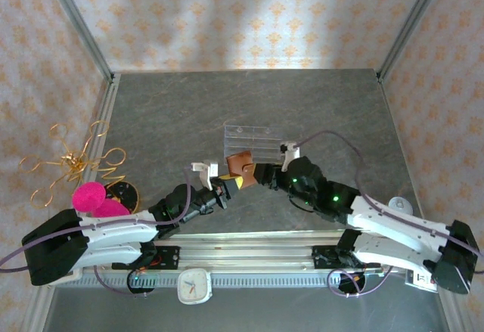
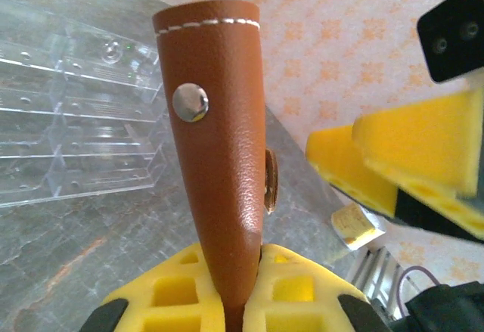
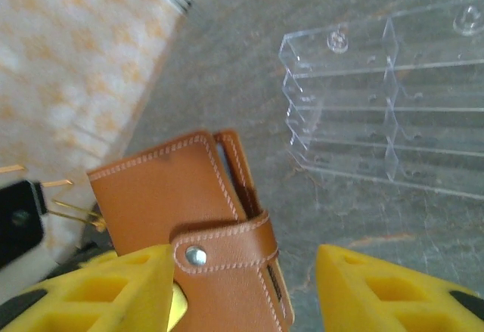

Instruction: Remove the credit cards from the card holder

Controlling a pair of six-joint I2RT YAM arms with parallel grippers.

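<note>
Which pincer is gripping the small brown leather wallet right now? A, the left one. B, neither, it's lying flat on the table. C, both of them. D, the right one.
A: the left pincer is shut on the small brown leather wallet, which stands up out of its grip, while the right pincer is open, with its fingers spread wide.

Lit brightly from above — washed-out patch on the far wall [image 1: 249, 22], soft shadows on the counter [image 1: 166, 113]. Blurred at the near edges in both wrist views — glint on the snap [image 2: 190, 102] of the card holder [image 2: 219, 173].
</note>
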